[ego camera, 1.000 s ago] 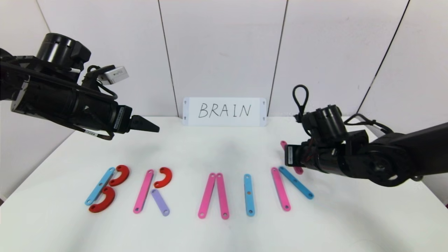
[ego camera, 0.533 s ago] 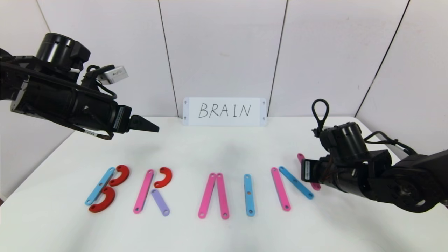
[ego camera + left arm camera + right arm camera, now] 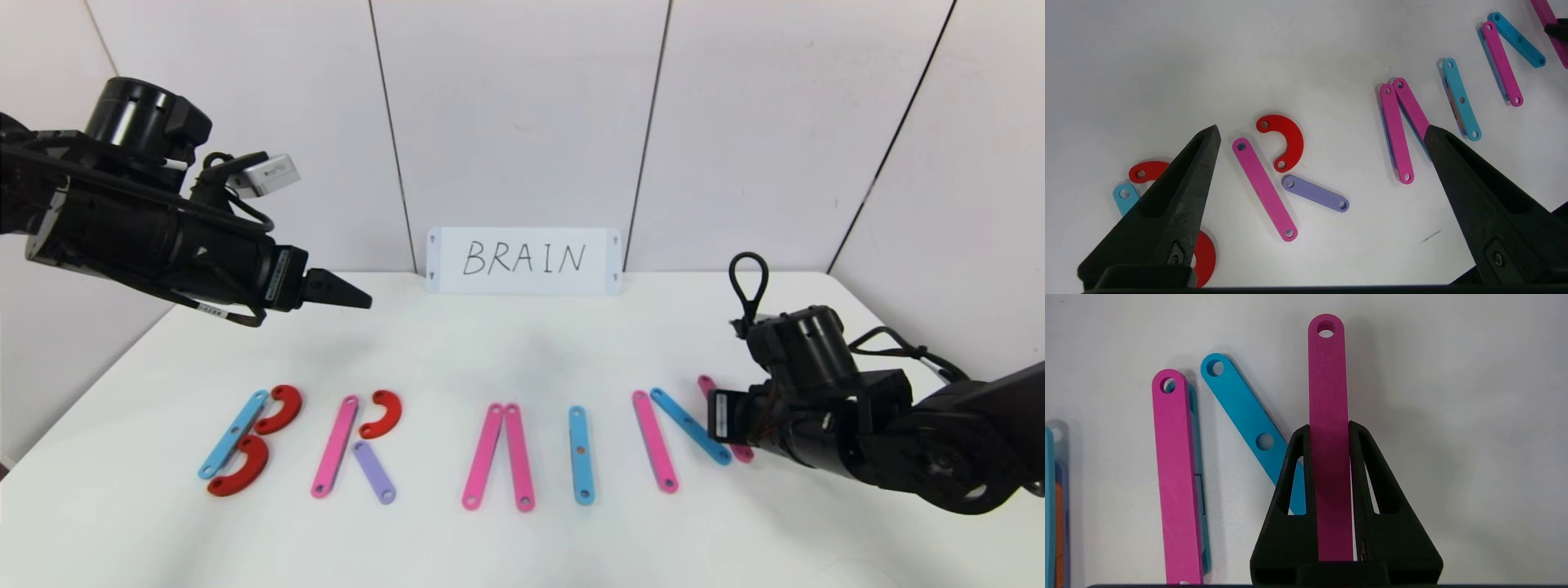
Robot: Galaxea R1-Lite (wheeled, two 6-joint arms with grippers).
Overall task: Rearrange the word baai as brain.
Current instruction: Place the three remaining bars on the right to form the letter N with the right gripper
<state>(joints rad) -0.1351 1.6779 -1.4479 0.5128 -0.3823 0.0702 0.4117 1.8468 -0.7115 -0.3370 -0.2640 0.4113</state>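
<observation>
The right gripper is sitting low over the table at the far right end of the row of letters, and its fingers are pinching a dark pink strip between them. That strip is lying just right of the blue diagonal strip, with its far end poking out past the fingertips. Can't really tell if it's touching the table or lifted a bit.

The word itself is spreading across the front of the table. From the left: a blue strip with two red curves making the B, a pink strip plus a red curve and a short purple strip making the R, two pink strips leaning together at the top for the A, a single blue strip for the I, then a pink strip and the blue diagonal starting the N.

The left gripper is hanging up in the air over the left back part of the table, fingers spread wide and holding nothing.

A white card with BRAIN handwritten on it is standing against the back wall.
</observation>
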